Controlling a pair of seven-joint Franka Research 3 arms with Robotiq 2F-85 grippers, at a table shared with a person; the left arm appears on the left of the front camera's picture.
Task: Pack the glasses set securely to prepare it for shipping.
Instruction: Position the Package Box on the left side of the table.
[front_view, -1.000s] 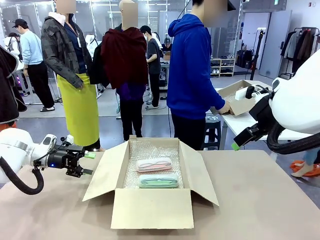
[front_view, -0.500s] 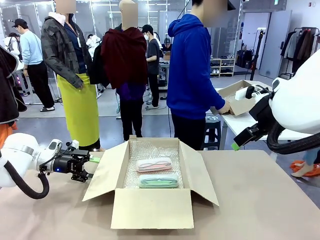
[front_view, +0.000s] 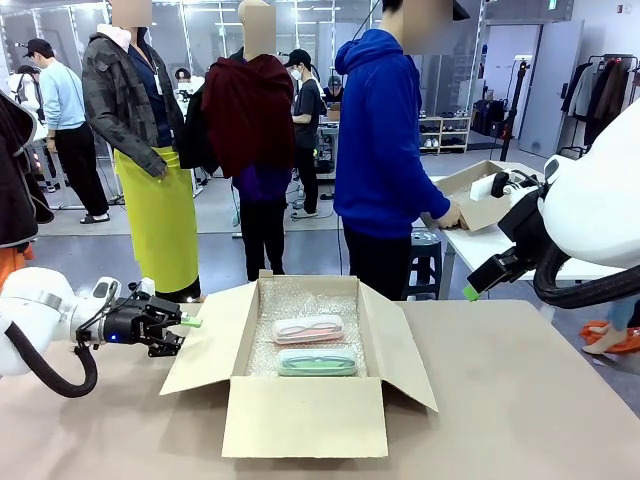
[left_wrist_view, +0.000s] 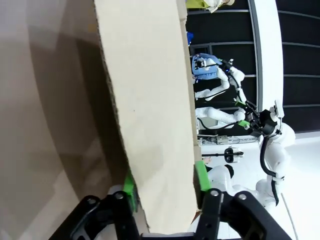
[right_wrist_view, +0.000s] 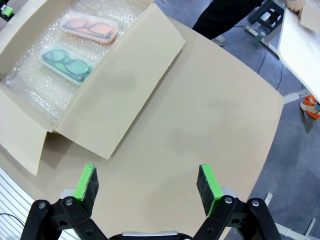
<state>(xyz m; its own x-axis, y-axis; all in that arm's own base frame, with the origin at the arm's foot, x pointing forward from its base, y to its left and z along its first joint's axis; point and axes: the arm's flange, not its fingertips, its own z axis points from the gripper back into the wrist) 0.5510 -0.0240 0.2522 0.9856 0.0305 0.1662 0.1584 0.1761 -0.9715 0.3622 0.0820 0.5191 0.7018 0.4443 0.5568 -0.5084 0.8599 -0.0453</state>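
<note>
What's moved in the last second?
The left pincer moved right to the box's left flap and closed around its edge, lifting it slightly. The right pincer, open above the table, and the pink case and green case stayed put.

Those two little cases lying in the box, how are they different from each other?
The pink case has a salmon tint, the green case a mint one. The pink case lies farther from the robot, the green case nearer the box's front wall. The glasses inside look reddish in the pink case, dark in the green. Both are flat, rounded, see-through lidded, lying side by side on bubble wrap.
</note>
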